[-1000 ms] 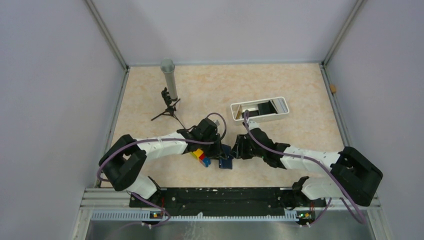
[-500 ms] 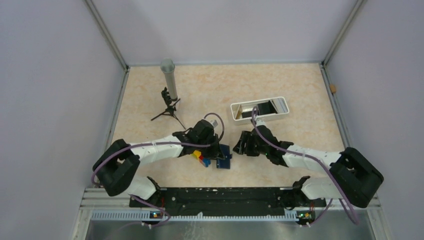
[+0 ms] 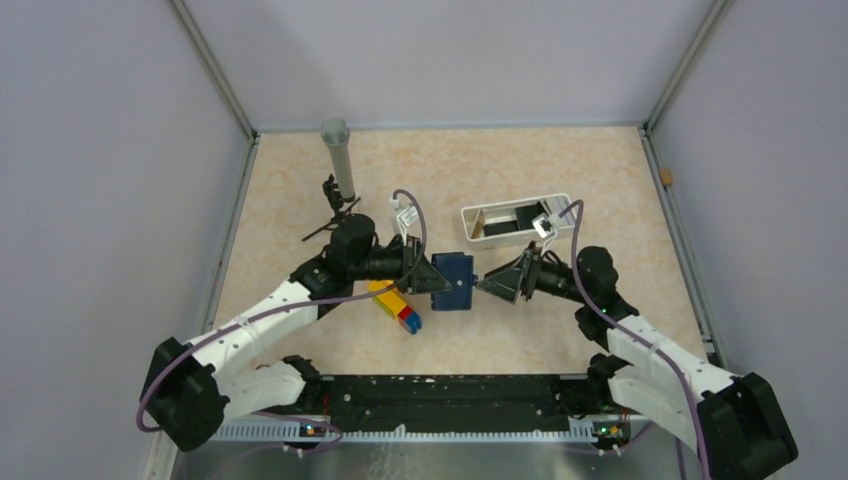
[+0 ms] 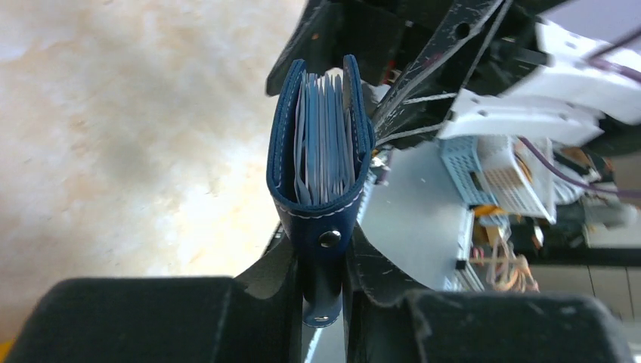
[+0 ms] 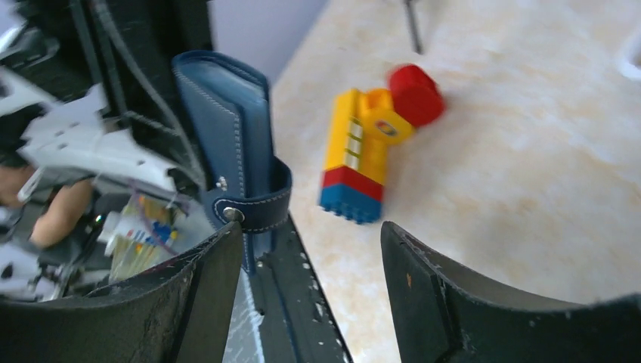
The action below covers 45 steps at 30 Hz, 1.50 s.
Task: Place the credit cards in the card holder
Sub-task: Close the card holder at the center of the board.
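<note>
The navy card holder (image 3: pixel 453 282) hangs in the air above the table, held by my left gripper (image 3: pixel 432 280), which is shut on its strap end. In the left wrist view the card holder (image 4: pixel 321 151) stands between the jaws, folded, pale inner slots showing and a snap stud on the strap. My right gripper (image 3: pixel 495 284) is open and empty, just right of the card holder and apart from it. In the right wrist view the card holder (image 5: pixel 227 128) is beyond the left finger (image 5: pixel 189 302). A yellow-gold card (image 3: pixel 479 222) leans in the white tray (image 3: pixel 520 235). Greyish cards show at the tray's right end.
Toy bricks, yellow, red and blue (image 3: pixel 395 305), lie under the left arm; they also show in the right wrist view (image 5: pixel 363 151). A grey cylinder on a small black tripod (image 3: pixel 338 175) stands at the back left. Walls enclose the table on three sides.
My left gripper has lifted the card holder off the table, straight up. My right gripper has let go, drawn back to the right and risen. Both arms now stand higher.
</note>
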Tool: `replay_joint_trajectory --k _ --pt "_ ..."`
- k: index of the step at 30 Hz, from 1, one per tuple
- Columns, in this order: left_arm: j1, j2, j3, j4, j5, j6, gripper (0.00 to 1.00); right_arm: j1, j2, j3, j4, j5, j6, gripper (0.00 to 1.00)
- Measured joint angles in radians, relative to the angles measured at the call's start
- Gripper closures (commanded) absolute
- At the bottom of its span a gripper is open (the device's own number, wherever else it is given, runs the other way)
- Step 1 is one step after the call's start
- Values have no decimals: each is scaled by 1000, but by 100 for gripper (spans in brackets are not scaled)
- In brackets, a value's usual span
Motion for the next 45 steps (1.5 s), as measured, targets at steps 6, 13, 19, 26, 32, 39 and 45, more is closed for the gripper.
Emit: replay_joint_trajectory --k 6,13,19,26,32,39,45 --pt "16 -45 14 82 185 -20 100 -1 16 -24 346 -218 139 34" --pt "23 -60 14 167 257 -75 100 37 83 -11 504 -320 229 42" --pt "29 -60 14 188 266 -91 100 60 85 15 562 -341 267 42" --pt "39 -60 14 181 255 -90 100 64 86 26 581 -340 272 44" --pt "51 -59 14 150 239 -81 100 64 86 30 568 -339 268 46" --pt "58 -55 14 134 236 -75 100 64 88 37 526 -325 244 49" --pt "60 -50 -1 136 254 -77 100 64 124 37 521 -279 235 46"
